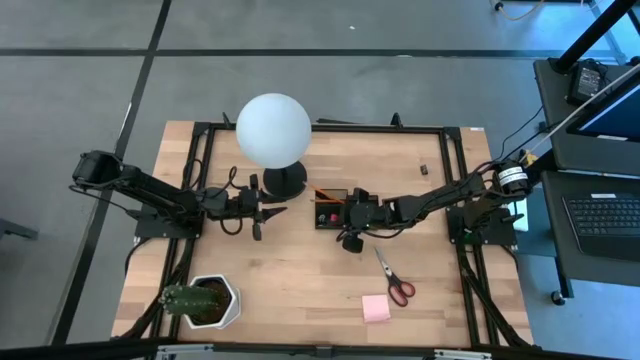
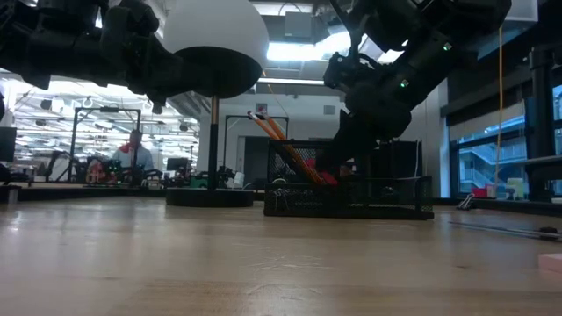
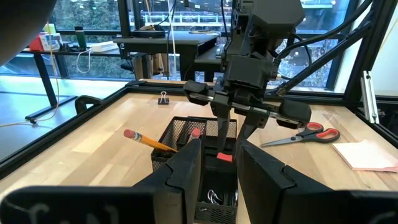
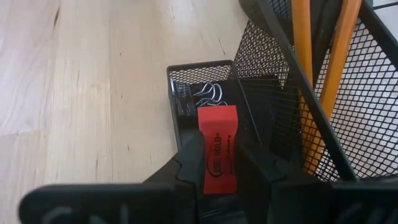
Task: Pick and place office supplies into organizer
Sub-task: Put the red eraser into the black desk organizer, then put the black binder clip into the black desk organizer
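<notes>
A light wooden tabletop [image 1: 300, 260] framed by black rails is seen. Near its middle a black mesh organizer [image 1: 331, 209] stands, with the globe lamp [image 1: 273, 131] on its round black base just beside it towards the left arm. Red-handled scissors [image 1: 393, 280] and a pink sticky-note pad [image 1: 376, 308] lie near each other on the side nearer the right arm. A plant in a white pot [image 1: 205, 301] is set at one corner, and a small black binder clip [image 1: 423, 169] lies well apart
</notes>
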You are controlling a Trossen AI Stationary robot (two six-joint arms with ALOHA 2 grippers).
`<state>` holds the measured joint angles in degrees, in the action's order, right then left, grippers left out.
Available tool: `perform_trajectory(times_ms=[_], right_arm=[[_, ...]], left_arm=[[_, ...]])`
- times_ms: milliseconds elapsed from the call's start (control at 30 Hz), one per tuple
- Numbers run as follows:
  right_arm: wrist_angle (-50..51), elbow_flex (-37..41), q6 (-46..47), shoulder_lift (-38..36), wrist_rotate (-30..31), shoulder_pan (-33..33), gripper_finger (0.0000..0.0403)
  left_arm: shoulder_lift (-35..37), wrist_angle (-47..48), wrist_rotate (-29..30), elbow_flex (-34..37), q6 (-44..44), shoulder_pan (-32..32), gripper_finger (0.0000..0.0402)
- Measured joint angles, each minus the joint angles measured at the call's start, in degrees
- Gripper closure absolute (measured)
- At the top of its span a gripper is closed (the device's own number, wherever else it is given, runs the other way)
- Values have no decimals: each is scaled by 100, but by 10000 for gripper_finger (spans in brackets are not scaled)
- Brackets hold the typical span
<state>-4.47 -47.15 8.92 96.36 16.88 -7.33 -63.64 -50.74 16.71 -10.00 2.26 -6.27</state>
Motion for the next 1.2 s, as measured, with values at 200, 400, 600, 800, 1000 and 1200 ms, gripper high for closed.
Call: perform_trajectory(times_ms=[200, 400, 600, 800, 1000, 1200], right_arm=[[0, 1, -6, 0, 0, 0, 329], [0, 1, -1, -1, 0, 0, 307], [0, 1, 0, -2, 0, 0, 275], [83, 6, 88, -86, -24, -20, 270], [1268, 6, 768, -861, -394, -55, 270], [3230, 6, 2211, -2000, -349, 127, 270]], left_arm=[[0, 0, 0, 0, 0, 0, 304], [0, 0, 0, 0, 0, -1, 304], [0, 1, 0, 0, 0, -1, 304], [0, 0, 0, 0, 0, -1, 304], [2, 81, 0, 0, 0, 0, 304], [2, 146, 0, 0, 0, -2, 304]])
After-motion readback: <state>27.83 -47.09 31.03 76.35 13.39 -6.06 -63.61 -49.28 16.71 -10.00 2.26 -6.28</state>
